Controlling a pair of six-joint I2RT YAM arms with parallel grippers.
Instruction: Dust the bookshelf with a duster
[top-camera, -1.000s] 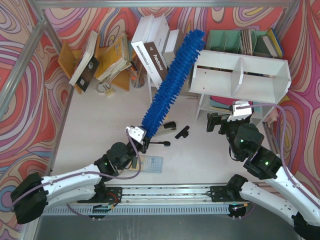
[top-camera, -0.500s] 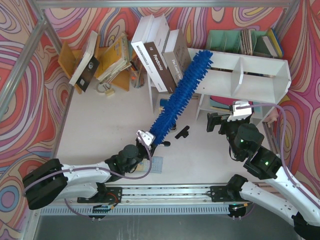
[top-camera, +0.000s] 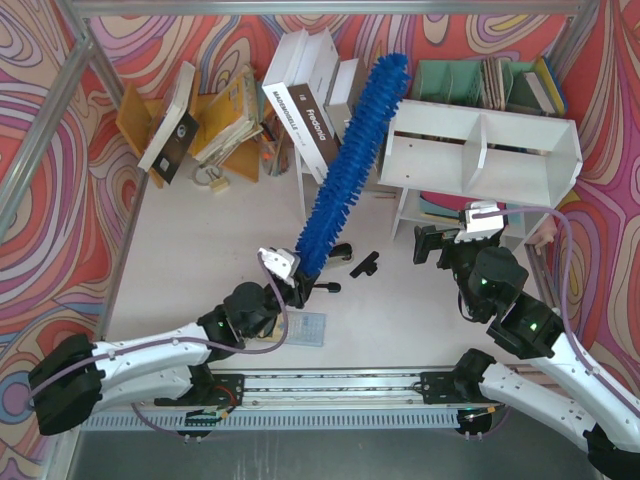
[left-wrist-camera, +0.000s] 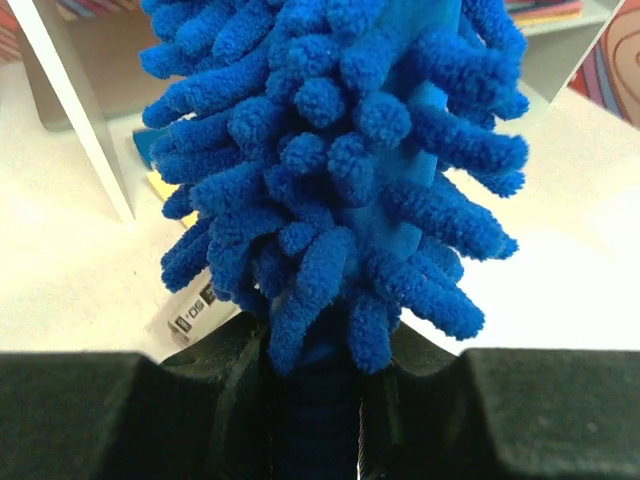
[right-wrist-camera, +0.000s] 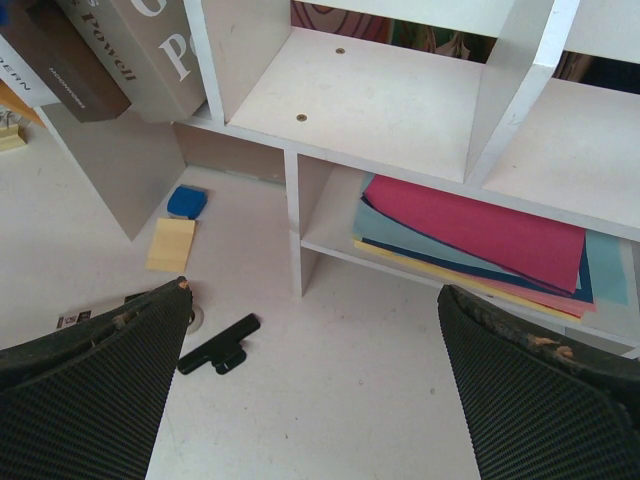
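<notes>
The duster (top-camera: 350, 165) is a long bright-blue fluffy head slanting from table centre up to the back. Its tip is beside the top left corner of the white bookshelf (top-camera: 520, 165); I cannot tell whether they touch. My left gripper (top-camera: 297, 278) is shut on the duster's dark blue handle. In the left wrist view the duster's head (left-wrist-camera: 340, 150) fills the frame above the gripper (left-wrist-camera: 318, 360). My right gripper (top-camera: 440, 245) hangs open and holds nothing, in front of the bookshelf's lower tier (right-wrist-camera: 330, 235). Its fingers (right-wrist-camera: 90, 370) stand wide apart around the gripper's centre (right-wrist-camera: 315, 330).
Big books (top-camera: 305, 95) lean left of the bookshelf, with an orange-yellow rack (top-camera: 225, 120) further left and a teal organiser (top-camera: 470, 80) behind. A black clip (top-camera: 365, 265) and a booklet (top-camera: 300, 328) lie on the table. Coloured sheets (right-wrist-camera: 480, 225) lie in the lower tier.
Half a second ago the duster's tip lay lower, over the bookshelf's left end. It has swung back left and up. The right arm has not moved.
</notes>
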